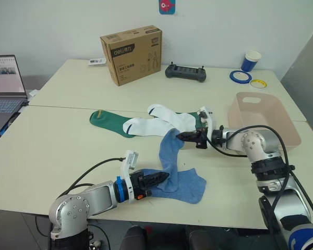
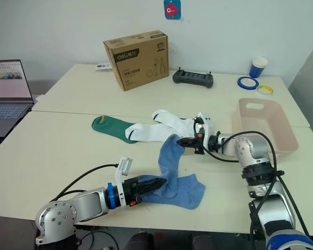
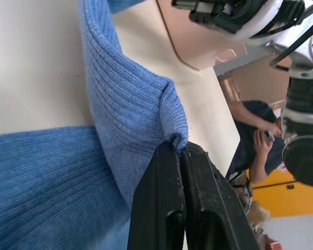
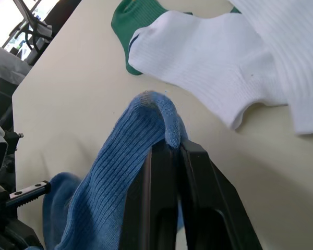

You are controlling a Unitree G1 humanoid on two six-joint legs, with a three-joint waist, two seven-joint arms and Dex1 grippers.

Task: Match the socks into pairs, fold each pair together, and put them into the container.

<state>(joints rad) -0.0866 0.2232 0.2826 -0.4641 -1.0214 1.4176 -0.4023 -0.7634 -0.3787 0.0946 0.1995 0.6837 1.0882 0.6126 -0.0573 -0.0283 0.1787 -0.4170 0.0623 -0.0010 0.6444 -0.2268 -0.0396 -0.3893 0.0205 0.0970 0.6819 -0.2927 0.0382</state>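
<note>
My left gripper [image 1: 165, 177] is clamped on one end of a blue sock [image 1: 169, 156], low over the near part of the table [image 1: 57, 151], and my right gripper [image 1: 180, 136] pinches the other end of that same sock up near the middle of the table, so the fabric runs stretched between my two hands. In both wrist views the black fingers [image 3: 169, 208] sit pressed together with a fold of blue knit bunched at their tips. A second blue sock [image 1: 190, 186] lies flat under and beside the held one, near the front edge. Just beyond my right gripper two white socks [image 1: 161, 124] lie overlapped, on top of a green sock [image 1: 107, 122] whose cuff points toward my left. The pink container [image 1: 263, 117] stands to my right, near that arm, with no socks visible inside. A cardboard box [image 1: 131, 54], a black controller [image 1: 185, 72], a cup [image 1: 251, 60] and tape rolls [image 1: 240, 77] sit at the far side, and a laptop [image 1: 5, 91] stands off to my left.
</note>
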